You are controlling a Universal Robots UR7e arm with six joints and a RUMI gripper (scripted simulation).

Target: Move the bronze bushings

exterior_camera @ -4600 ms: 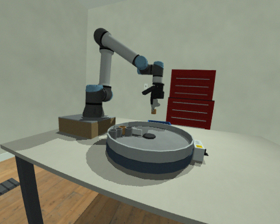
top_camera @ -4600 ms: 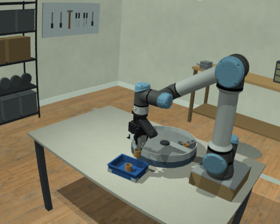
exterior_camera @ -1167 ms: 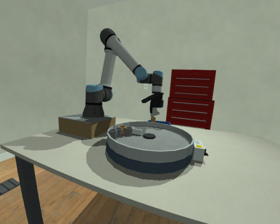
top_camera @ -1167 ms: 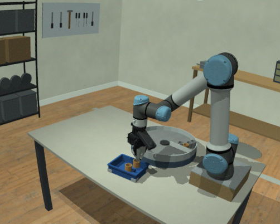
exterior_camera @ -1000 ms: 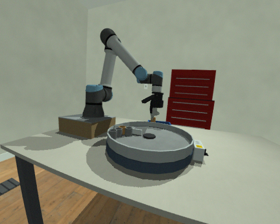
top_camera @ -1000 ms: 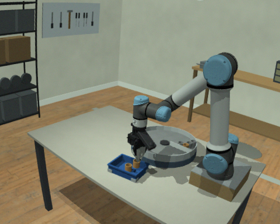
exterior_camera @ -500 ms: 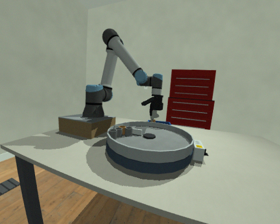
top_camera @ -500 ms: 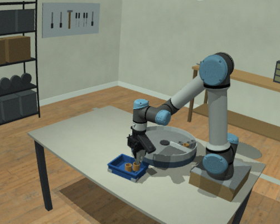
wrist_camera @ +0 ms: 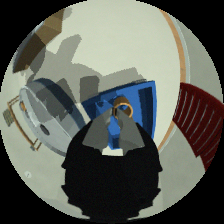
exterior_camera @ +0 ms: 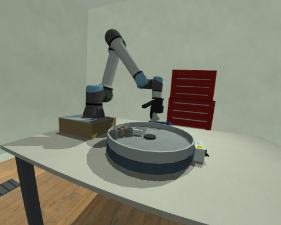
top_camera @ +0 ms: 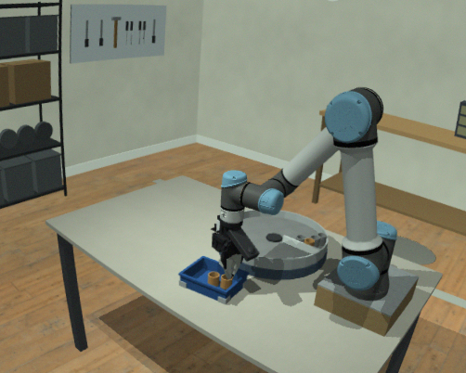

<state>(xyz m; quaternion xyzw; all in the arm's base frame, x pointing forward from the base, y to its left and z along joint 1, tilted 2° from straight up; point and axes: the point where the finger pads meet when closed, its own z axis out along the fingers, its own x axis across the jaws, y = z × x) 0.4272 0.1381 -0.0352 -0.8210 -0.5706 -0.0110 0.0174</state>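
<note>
- Claw (top_camera: 230,270), pointing straight down into the blue crate (top_camera: 188,279); its tips are below the level of the crate's rim.
- Fingers nearly together, pinched on the thin wall of a bronze bushing (top_camera: 226,280). The wrist view shows that bushing (wrist_camera: 123,107) as an orange ring right at the fingertips, with the blue crate floor (wrist_camera: 142,107) behind it.
- Held bushing stands upright at the crate's near-right end; whether its base touches the crate floor cannot be told.
- Second bronze bushing (top_camera: 213,277) also upright in the crate, just beside the held one on its left, free of the claw.
- Crate sits on the desk (top_camera: 137,232), right against the turntable (top_camera: 304,264) on its left front side.
- Turntable: one bronze bushing (exterior_camera: 122,130) remains near the rim on the side toward the arm's base, well apart from the claw.
- Grey steel bushings (exterior_camera: 113,132) stand in the same cluster, flanking the bronze one; a small pale block lies next to them.
- Dark round hub (top_camera: 274,237) at the turntable's centre.
</note>
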